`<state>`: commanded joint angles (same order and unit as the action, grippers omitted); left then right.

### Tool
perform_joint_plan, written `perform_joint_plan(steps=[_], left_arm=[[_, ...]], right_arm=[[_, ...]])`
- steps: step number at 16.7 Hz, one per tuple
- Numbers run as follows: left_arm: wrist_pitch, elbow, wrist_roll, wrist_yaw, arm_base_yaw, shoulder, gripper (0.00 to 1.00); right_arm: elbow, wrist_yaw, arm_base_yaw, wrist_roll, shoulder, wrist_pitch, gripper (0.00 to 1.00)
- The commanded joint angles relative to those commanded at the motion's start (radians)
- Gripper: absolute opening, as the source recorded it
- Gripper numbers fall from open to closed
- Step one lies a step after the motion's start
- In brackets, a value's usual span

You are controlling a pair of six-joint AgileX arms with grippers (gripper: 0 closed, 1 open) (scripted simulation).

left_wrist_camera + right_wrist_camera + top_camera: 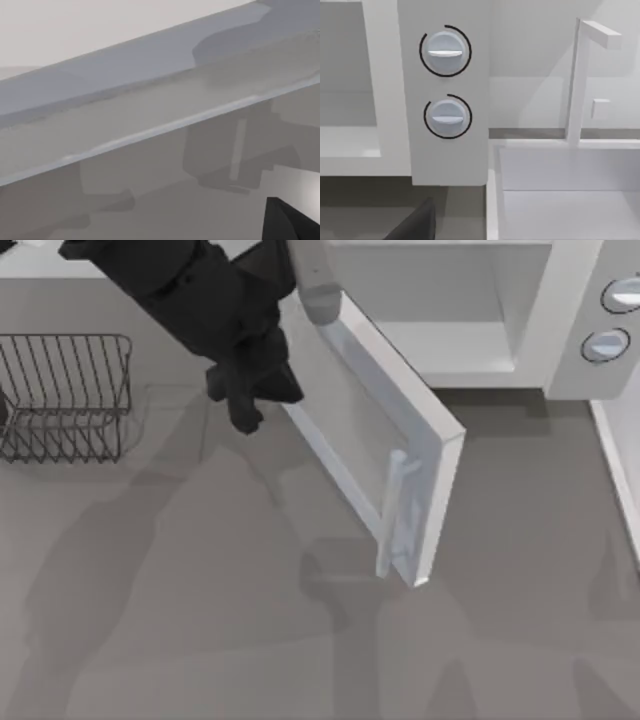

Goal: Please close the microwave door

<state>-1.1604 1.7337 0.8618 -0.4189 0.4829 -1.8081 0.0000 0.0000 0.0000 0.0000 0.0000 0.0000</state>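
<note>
The white microwave (560, 330) stands at the back right, its pale cavity open. Its two grey-blue knobs (445, 52) face the right wrist view. The microwave door (370, 430) stands swung out toward the table's middle, and its pale bar handle (395, 510) is near the free end. My left gripper (250, 405) hangs dark beside the door's outer face, close to the hinge end. The left wrist view looks along the door's window (150, 110) from close up. A dark part of my right gripper (415, 225) shows low in front of the knob panel.
A dark wire rack (65, 395) sits at the left of the table. A white basin (570, 190) with a white tap (580, 80) stands right of the microwave, its edge (620, 470) at the top view's right side. Grey tabletop spreads in front.
</note>
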Motion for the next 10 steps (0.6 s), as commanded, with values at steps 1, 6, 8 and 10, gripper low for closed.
perform_joint_plan(steps=[1, 6, 8, 10], left_arm=[[0.002, 0.003, -0.002, 0.001, 0.002, -0.001, 0.0], [0.013, 0.038, -0.049, 0.016, 0.048, -0.032, 0.0], [0.013, 0.039, -0.05, 0.016, 0.049, -0.032, 0.0], [0.013, 0.038, -0.051, 0.016, 0.048, -0.03, 0.0]], right_arm=[[0.0, 0.0, 0.0, 0.0, 0.0, 0.0, 1.0], [0.0, 0.0, 0.0, 0.0, 0.0, 0.0, 1.0], [0.0, 0.0, 0.0, 0.0, 0.0, 0.0, 1.0], [0.0, 0.0, 0.0, 0.0, 0.0, 0.0, 1.0]])
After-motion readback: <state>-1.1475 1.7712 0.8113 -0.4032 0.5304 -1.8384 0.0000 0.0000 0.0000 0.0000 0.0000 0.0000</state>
